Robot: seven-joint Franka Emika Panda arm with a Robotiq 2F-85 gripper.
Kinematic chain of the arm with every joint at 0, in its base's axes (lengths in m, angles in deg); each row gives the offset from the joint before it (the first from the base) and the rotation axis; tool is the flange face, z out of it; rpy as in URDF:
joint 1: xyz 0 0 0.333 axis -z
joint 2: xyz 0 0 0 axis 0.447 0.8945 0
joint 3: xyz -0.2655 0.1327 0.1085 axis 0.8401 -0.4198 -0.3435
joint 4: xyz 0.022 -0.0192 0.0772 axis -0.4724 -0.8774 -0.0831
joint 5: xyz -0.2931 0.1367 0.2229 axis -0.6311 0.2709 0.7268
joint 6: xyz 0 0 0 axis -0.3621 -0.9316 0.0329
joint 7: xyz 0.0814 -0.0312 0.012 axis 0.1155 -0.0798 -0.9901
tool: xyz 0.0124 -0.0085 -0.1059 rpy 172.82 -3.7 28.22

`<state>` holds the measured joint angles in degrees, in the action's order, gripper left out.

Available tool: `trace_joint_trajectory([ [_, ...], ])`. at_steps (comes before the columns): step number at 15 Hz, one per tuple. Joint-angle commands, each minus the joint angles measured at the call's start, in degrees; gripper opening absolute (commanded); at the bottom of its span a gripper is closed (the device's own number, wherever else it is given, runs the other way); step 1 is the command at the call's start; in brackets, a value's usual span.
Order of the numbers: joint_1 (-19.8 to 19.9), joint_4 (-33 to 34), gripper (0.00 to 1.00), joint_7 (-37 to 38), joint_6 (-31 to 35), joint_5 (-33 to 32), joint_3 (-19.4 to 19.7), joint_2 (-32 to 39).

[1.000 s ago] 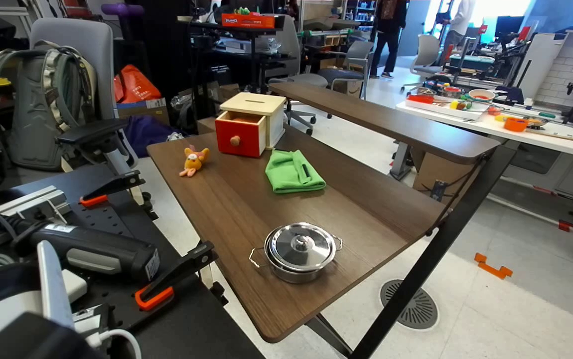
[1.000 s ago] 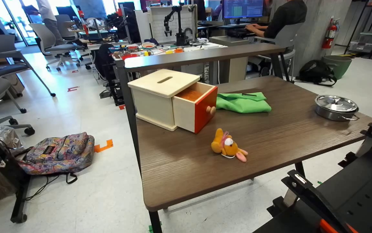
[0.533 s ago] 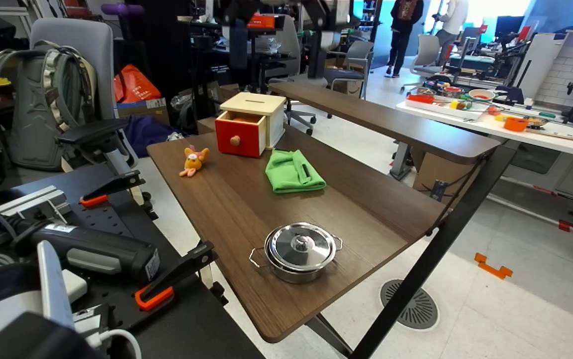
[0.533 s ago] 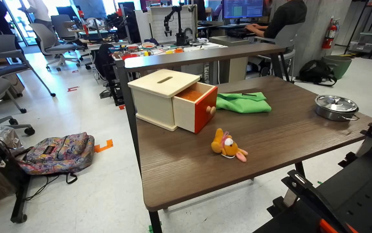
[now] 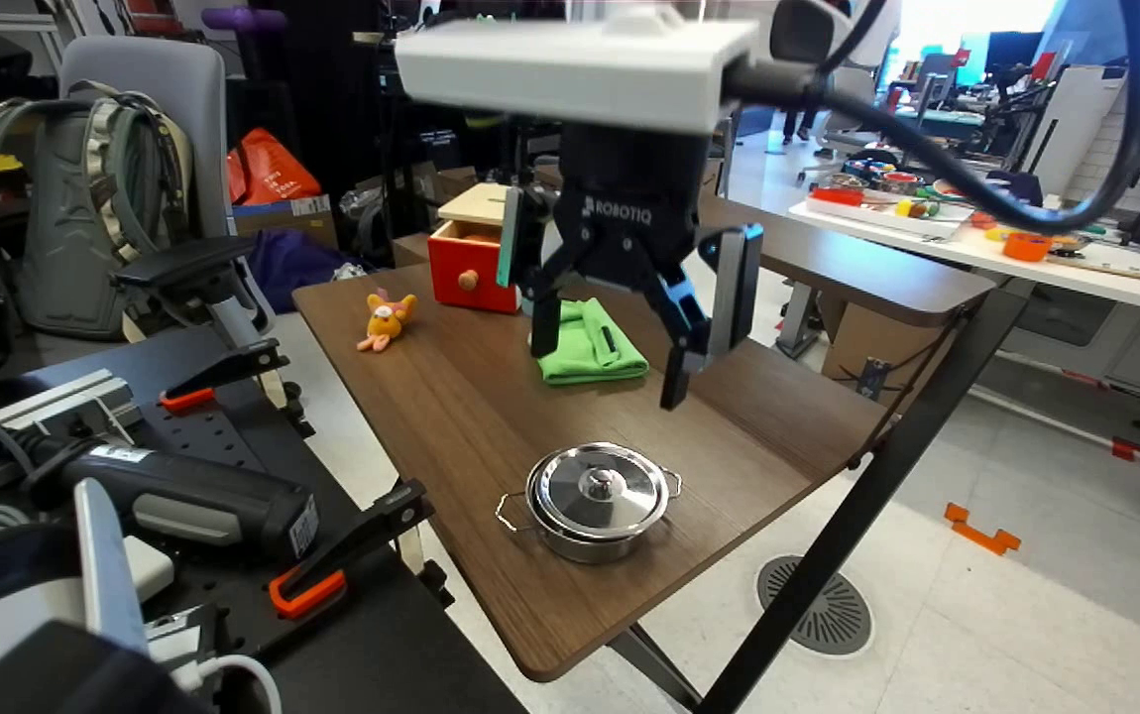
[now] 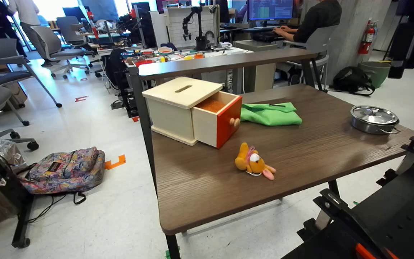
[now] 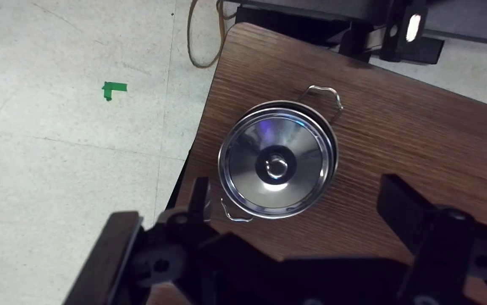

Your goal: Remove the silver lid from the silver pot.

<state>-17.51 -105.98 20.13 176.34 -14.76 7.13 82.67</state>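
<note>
Above the table (image 5: 451, 387), the gripper (image 5: 609, 365) hangs splayed.

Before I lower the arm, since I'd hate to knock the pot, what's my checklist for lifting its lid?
Gripper open and holding nothing: ok.
Knob on the lid uncovered: ok.
Lid centred on the pot: not ok, a dark gap shows along one side.
Gripper at the knob: not ok, it hangs higher, apart from it.
Green cloth apart from the pot: ok.
Whether the pot is empty: cannot tell, the lid hides its inside.
</note>
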Motion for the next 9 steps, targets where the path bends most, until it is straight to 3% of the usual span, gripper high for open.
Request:
trace_joint_trajectory([
  [1, 4.23, 0.90, 1.00, -2.44, 6.49, 3.73, -2.98, 5.49],
  [9, 9.24, 0.95, 1.00, -3.08, 11.07, 3.86, -6.32, 10.65],
])
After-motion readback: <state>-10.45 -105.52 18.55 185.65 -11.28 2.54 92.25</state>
